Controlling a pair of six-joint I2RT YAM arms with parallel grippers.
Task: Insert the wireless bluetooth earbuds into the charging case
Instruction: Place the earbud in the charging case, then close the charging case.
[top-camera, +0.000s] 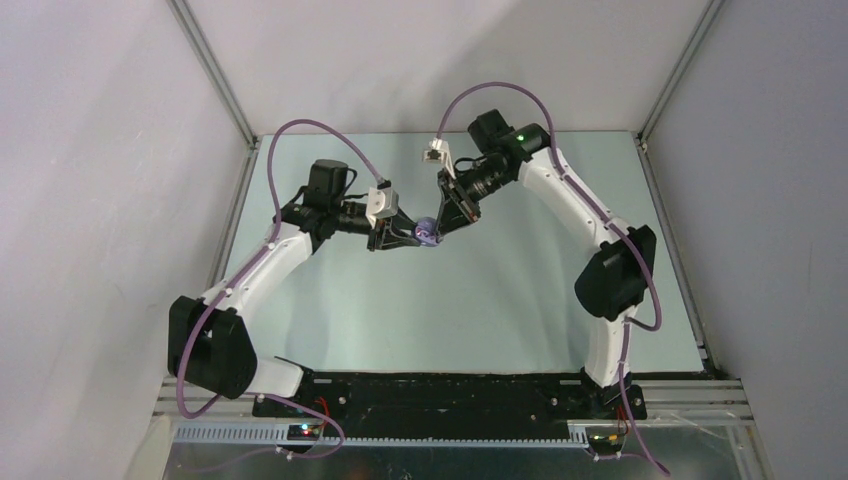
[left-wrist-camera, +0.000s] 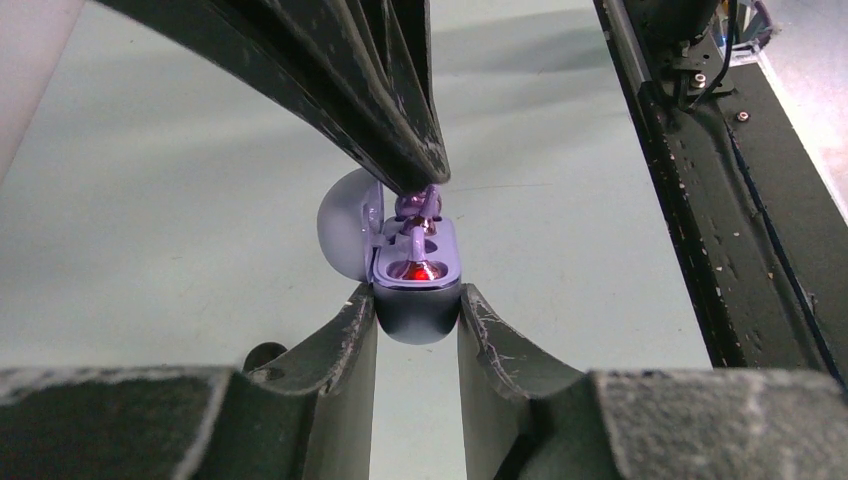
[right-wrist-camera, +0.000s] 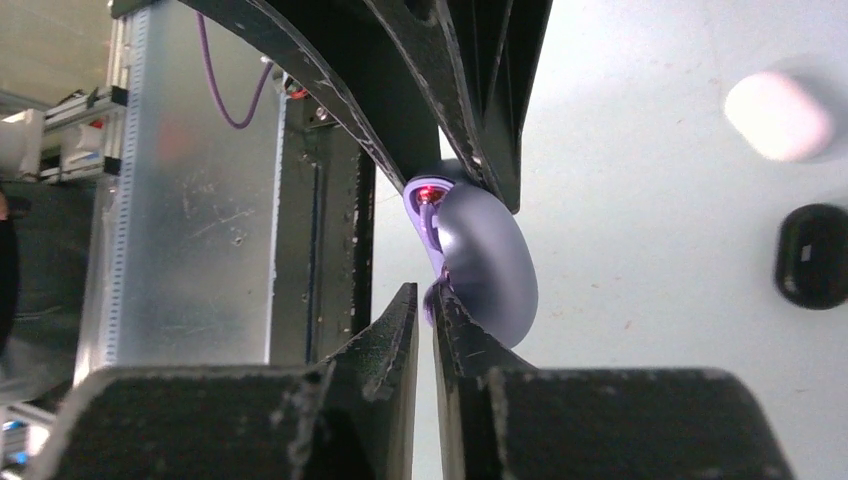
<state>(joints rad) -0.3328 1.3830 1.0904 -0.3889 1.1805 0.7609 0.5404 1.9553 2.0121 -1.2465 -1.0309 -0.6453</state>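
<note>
The left gripper holds one lavender charging case off the tabletop. Its jaws are closed on the rounded base, one finger on each side. The case is open, and its lid swings out to the left of those jaws.

Just above the open face, the right gripper reaches in from the other side. Its jaws are drawn narrow, pinching one lavender earbud at their tips. The bud is at the case's far socket, touching or nearly touching it. A red glint shows in the nearer socket; I cannot tell whether a second bud sits there.

Well to the right of the right jaws, two more cases lie on the tabletop. One is a pale case, which is blurred, and the other is a black case.
</note>
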